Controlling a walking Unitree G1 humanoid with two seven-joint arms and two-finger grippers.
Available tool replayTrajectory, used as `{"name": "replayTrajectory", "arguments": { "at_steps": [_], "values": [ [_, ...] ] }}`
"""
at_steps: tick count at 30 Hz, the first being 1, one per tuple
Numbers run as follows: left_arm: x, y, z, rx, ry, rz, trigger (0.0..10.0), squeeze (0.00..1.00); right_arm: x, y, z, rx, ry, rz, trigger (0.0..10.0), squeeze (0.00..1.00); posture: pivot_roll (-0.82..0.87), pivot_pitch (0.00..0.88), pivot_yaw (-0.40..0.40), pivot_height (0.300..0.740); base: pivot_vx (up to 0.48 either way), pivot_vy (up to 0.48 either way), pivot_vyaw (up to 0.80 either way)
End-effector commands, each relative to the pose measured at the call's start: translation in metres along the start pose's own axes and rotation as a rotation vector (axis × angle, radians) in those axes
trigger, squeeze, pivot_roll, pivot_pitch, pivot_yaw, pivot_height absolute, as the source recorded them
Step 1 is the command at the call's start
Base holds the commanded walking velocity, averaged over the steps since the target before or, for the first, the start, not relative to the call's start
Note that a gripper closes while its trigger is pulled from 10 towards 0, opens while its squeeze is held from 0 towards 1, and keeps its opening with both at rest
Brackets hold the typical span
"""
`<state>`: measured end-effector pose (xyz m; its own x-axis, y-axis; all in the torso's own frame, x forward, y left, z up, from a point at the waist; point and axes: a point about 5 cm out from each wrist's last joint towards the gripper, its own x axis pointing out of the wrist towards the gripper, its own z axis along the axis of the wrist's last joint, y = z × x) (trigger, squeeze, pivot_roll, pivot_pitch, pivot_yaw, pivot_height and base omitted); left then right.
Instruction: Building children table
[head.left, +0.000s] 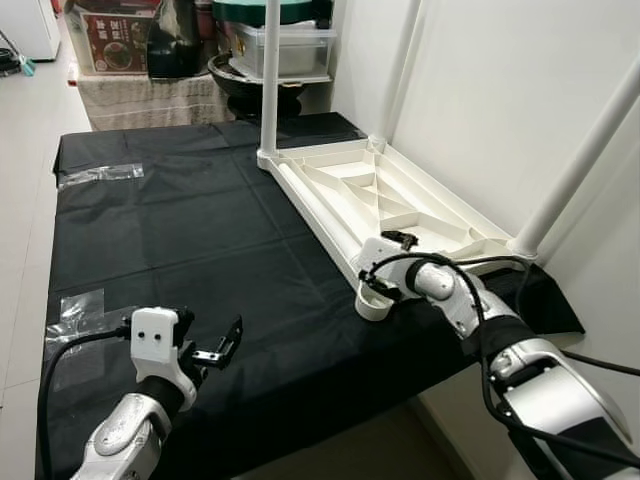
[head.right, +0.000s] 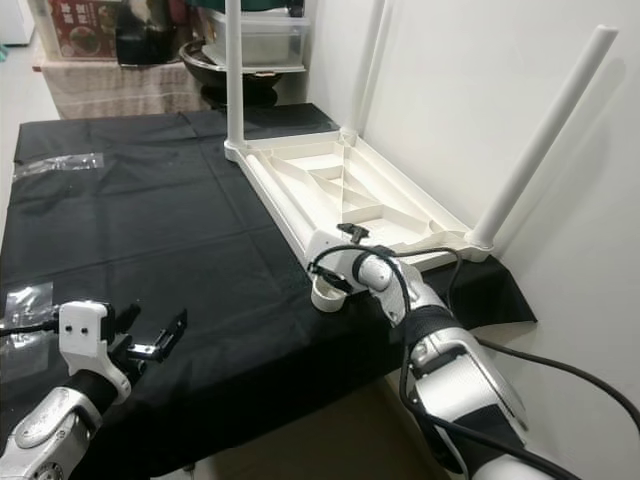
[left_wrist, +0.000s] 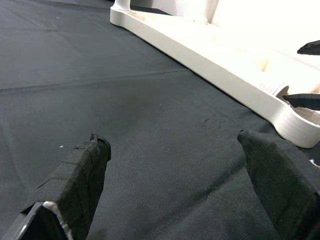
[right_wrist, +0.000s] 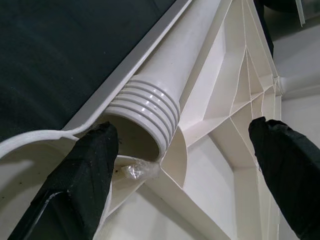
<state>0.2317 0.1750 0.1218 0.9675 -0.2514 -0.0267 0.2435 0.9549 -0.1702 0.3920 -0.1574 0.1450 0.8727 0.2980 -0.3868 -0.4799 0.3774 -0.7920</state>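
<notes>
Lettering: none that can be read.

The one printed thing is a red box (head.left: 112, 42) at the far left, past the bench (head.left: 180, 230); it carries a round picture and some pale marks along its top edge, too small and blurred to make out as words. The white plastic tabletop (head.left: 385, 205), its legs and the clear tape (head.left: 100, 175) stuck on the black cloth bear no label, number or brand that shows.
</notes>
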Motion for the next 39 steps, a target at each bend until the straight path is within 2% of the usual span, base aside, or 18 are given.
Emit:
{"name": "replayTrajectory", "arguments": {
  "at_steps": [1, 6, 12, 19, 22, 24, 26, 27, 28, 29, 30, 31, 33, 34, 39],
  "values": [
    [-0.001, -0.002, 0.0, 0.0, -0.005, -0.004, 10.0, 0.0, 0.0, -0.003, -0.001, -0.033, 0.02, -0.007, 10.0, 0.0, 0.11, 0.0, -0.136, 0.74, 0.0, 0.0, 0.0],
    [-0.002, -0.003, -0.001, -0.002, -0.003, -0.004, 10.0, 0.0, 0.001, -0.004, 0.0, -0.071, 0.033, -0.016, 10.0, 0.0, 0.11, 0.0, -0.138, 0.74, 0.0, 0.0, 0.0],
    [-0.001, -0.004, 0.0, -0.004, -0.005, -0.006, 10.0, 0.0, 0.006, -0.002, 0.01, -0.044, 0.017, -0.052, 10.0, 0.0, 0.11, 0.0, -0.135, 0.74, 0.0, 0.0, 0.0],
    [0.0, -0.003, 0.0, -0.001, -0.005, -0.006, 10.0, 0.0, 0.012, 0.009, 0.024, 0.005, -0.018, -0.07, 10.0, 0.0, 0.12, 0.0, -0.136, 0.74, 0.0, 0.0, 0.0],
    [0.0, -0.004, 0.0, -0.002, -0.005, -0.005, 10.0, 0.0, 0.014, 0.012, 0.028, -0.004, -0.025, -0.098, 10.0, 0.0, 0.12, 0.0, -0.137, 0.74, 0.0, 0.0, 0.0],
    [0.0, -0.004, 0.0, -0.001, -0.004, -0.005, 10.0, 0.0, 0.014, 0.01, 0.029, -0.009, -0.02, -0.15, 10.0, 0.0, 0.12, 0.0, -0.137, 0.74, 0.0, 0.0, 0.0],
    [0.0, -0.004, 0.0, -0.001, -0.004, -0.005, 10.0, 0.0, 0.014, 0.01, 0.029, -0.009, -0.02, -0.15, 10.0, 0.0, 0.12, 0.0, -0.137, 0.74, 0.0, 0.0, 0.0],
    [0.0, -0.004, 0.0, -0.001, -0.004, -0.004, 10.0, 0.0, 0.014, 0.006, 0.029, -0.007, -0.021, -0.221, 10.0, 0.0, 0.13, 0.0, -0.138, 0.74, 0.0, 0.0, 0.0],
    [0.0, -0.004, 0.0, -0.001, -0.004, -0.004, 10.0, 0.0, 0.014, 0.006, 0.029, -0.007, -0.021, -0.221, 10.0, 0.0, 0.13, 0.0, -0.138, 0.74, 0.0, 0.0, 0.0],
    [0.0, -0.004, 0.0, 0.001, -0.004, -0.002, 10.0, 0.0, 0.013, 0.003, 0.028, 0.001, -0.02, -0.288, 9.5, 0.0, 0.13, 0.0, -0.138, 0.74, 0.0, 0.0, 0.0],
    [0.0, -0.004, 0.0, 0.001, -0.004, -0.002, 10.0, 0.0, 0.013, 0.003, 0.028, 0.001, -0.02, -0.288, 9.5, 0.0, 0.13, 0.0, -0.138, 0.74, 0.0, 0.0, 0.0],
    [0.0, -0.004, 0.0, 0.001, -0.004, -0.002, 10.0, 0.0, 0.012, 0.003, 0.028, 0.008, -0.023, -0.338, 8.0, 0.0, 0.13, 0.0, -0.138, 0.74, 0.0, 0.0, 0.0],
    [0.0, -0.004, 0.0, 0.001, -0.004, -0.002, 10.0, 0.0, 0.012, 0.003, 0.028, 0.008, -0.023, -0.338, 8.0, 0.0, 0.13, 0.0, -0.138, 0.74, 0.0, 0.0, 0.0],
    [0.001, -0.004, 0.0, 0.003, -0.003, -0.004, 10.0, 0.0, 0.012, 0.01, 0.029, 0.036, -0.045, -0.357, 0.0, 0.0, 0.13, 0.0, -0.132, 0.74, 0.0, 0.0, 0.0],
    [0.001, -0.004, 0.001, 0.006, -0.002, -0.006, 10.0, 0.0, 0.014, 0.02, 0.034, 0.078, -0.083, -0.331, 0.0, 0.0, 0.13, 0.0, -0.131, 0.74, 0.0, 0.0, 0.0]
  ]
}}
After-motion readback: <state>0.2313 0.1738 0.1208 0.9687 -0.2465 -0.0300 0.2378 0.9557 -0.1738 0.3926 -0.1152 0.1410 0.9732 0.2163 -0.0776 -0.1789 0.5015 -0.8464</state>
